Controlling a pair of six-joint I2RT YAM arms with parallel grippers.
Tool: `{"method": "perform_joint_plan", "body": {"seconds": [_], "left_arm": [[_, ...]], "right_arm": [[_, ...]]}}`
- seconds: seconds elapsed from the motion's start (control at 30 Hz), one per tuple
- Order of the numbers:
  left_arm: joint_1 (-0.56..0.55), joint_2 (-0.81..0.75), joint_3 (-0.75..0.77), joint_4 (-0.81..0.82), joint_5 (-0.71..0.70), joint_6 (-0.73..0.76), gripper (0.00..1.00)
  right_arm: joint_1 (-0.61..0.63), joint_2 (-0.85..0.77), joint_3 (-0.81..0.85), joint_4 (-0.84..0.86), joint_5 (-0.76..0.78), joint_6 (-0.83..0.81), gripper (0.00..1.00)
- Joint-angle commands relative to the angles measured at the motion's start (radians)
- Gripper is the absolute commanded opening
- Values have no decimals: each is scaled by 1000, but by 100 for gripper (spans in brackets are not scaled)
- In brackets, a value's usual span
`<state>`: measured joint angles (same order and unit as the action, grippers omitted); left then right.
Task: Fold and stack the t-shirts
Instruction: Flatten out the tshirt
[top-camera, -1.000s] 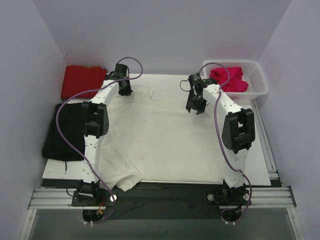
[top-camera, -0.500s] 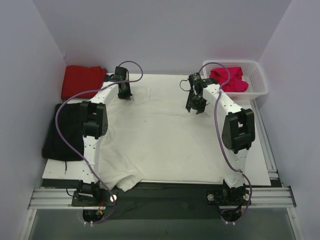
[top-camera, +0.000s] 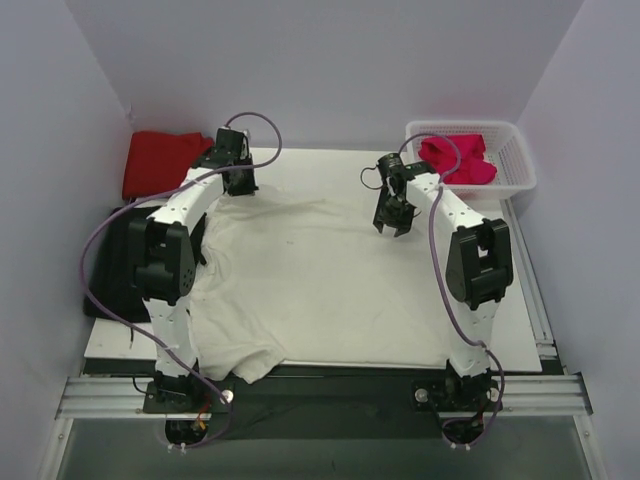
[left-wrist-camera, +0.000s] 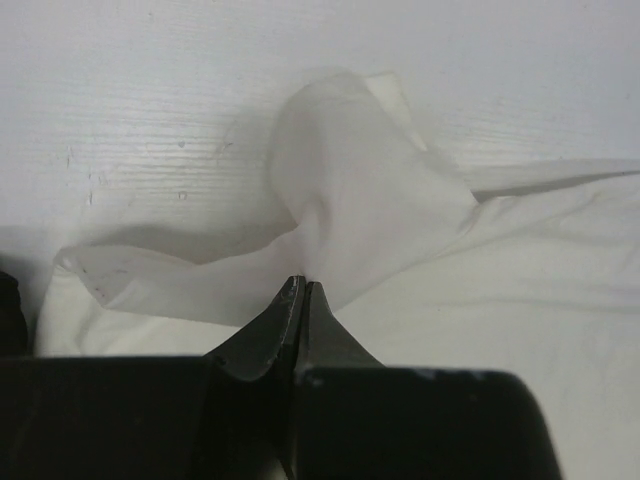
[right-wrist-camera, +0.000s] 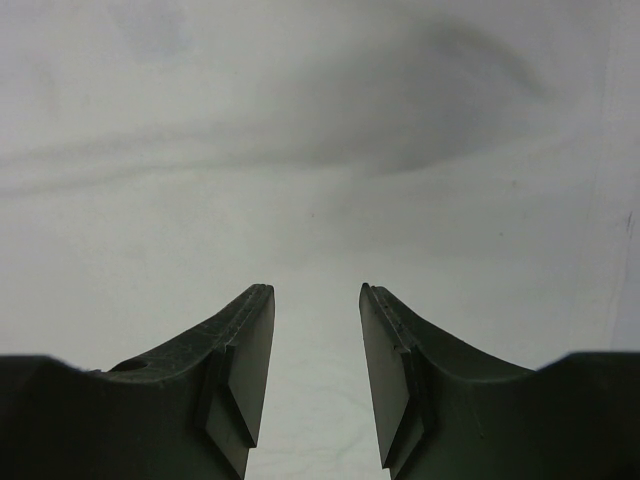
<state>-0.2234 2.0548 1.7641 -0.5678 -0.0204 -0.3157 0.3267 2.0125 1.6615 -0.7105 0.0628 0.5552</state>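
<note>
Left wrist, left gripper (left-wrist-camera: 302, 284) pinching cream-white t-shirt (left-wrist-camera: 350, 190) edge (raised fold), right gripper (right-wrist-camera: 315, 293) parted above it.

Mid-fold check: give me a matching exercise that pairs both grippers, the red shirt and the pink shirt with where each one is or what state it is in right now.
Column 1
1. left gripper
2. right gripper
3. magenta-pink cloth t-shirt
4. red cloth t-shirt

Column 2
A. in the white plastic mesh basket at the far right
B. shut on a raised fold of the large cream-white cloth t-shirt
C. lying at the far left corner
D. open, over the cream-white t-shirt

Pairs: 1-B, 2-D, 3-A, 4-C
</note>
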Motion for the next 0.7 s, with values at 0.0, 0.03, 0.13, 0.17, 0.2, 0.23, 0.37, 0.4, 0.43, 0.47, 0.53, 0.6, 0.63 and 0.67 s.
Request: {"method": "perform_joint_plan", "body": {"seconds": [0.0, 0.03, 0.13, 0.17, 0.2, 0.23, 0.37, 0.4, 0.43, 0.47, 0.53, 0.6, 0.63, 0.67], "left_arm": [[-19, -114, -66, 28, 11, 39, 0], [-24, -133, -92, 25, 13, 41, 0], [-54, -217, -233, 28, 16, 35, 0], [-63, -238, -277, 29, 14, 32, 0], [-73, -280, -349, 26, 13, 23, 0], [-89, -301, -391, 22, 14, 17, 0], [-129, -418, -578, 14, 11, -40, 0], [-137, -458, -615, 8, 10, -51, 7], [-146, -476, -670, 2, 1, -65, 16], [-158, -496, -698, -13, -31, -92, 23], [-163, -554, -760, -20, -68, -115, 41], [-162, -619, -788, -12, -124, -143, 49], [-162, -639, -799, -6, -137, -146, 51], [-160, -656, -804, 5, -166, -152, 53]], "right_arm": [[-5, -92, -14, -21, 22, 17, 40], [-3, -98, -19, -18, 20, 18, 40], [-3, -112, -39, -15, 23, 23, 40], [-2, -116, -45, -14, 22, 25, 40], [0, -118, -54, -15, 23, 25, 40], [-3, -120, -60, -11, 25, 28, 40], [0, -123, -75, -4, 20, 35, 40], [3, -123, -77, -3, 19, 35, 40], [3, -121, -75, -3, 19, 37, 40], [6, -120, -74, -1, 14, 40, 40], [11, -115, -68, -1, 11, 40, 40], [12, -110, -66, -1, 9, 40, 40], [14, -109, -63, -1, 8, 38, 40], [18, -106, -62, -1, 6, 40, 40]]}}
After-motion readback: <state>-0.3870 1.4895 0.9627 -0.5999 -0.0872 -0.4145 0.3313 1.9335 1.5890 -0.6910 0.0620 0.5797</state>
